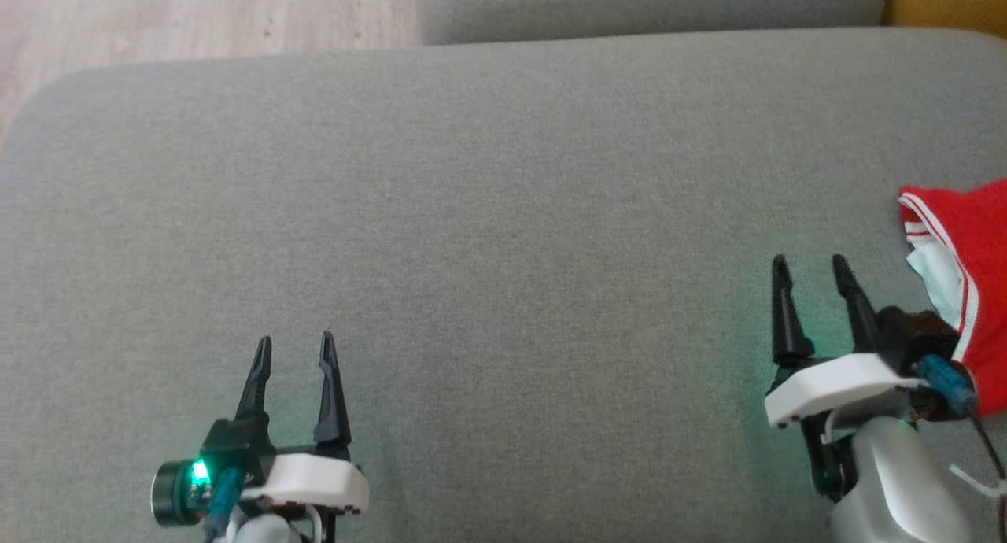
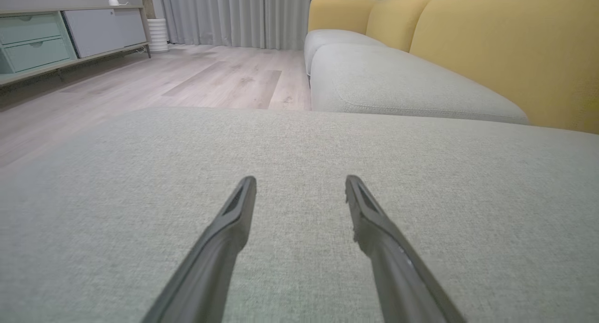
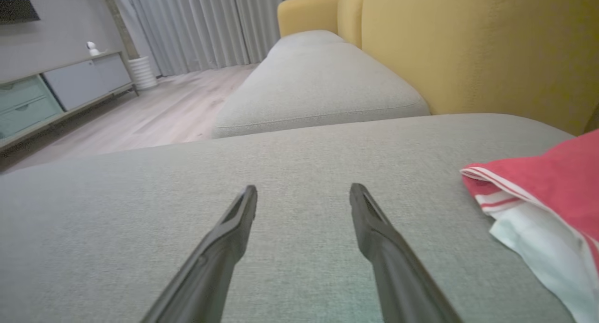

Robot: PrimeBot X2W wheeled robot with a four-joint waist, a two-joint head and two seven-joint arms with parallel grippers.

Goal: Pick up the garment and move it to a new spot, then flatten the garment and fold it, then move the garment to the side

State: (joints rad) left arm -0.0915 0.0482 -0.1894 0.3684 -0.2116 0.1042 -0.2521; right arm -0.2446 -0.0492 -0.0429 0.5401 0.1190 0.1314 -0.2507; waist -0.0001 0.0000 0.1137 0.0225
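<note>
Lying on the big grey cushion, the red garment with white stripes sits just to the right of the right gripper. It starts a little past the fingertips and runs back along the right finger. A bit of its white inside peeks out on the side nearest that finger. The cloth is bunched up, not flat, and part of it goes off the edge of the head view. The right gripper's two dark fingers are spread apart with nothing between them, and they do not touch the cloth. The left gripper is well off to the left, far from the garment. Its fingers are spread apart too, with nothing between them, over bare cushion. Past both sets of fingertips the cushion ends. Beyond that is another grey seat and a wood floor. A yellow sofa back stands ahead and to the right of the right fingers, and grey curtains hang far ahead.
</note>
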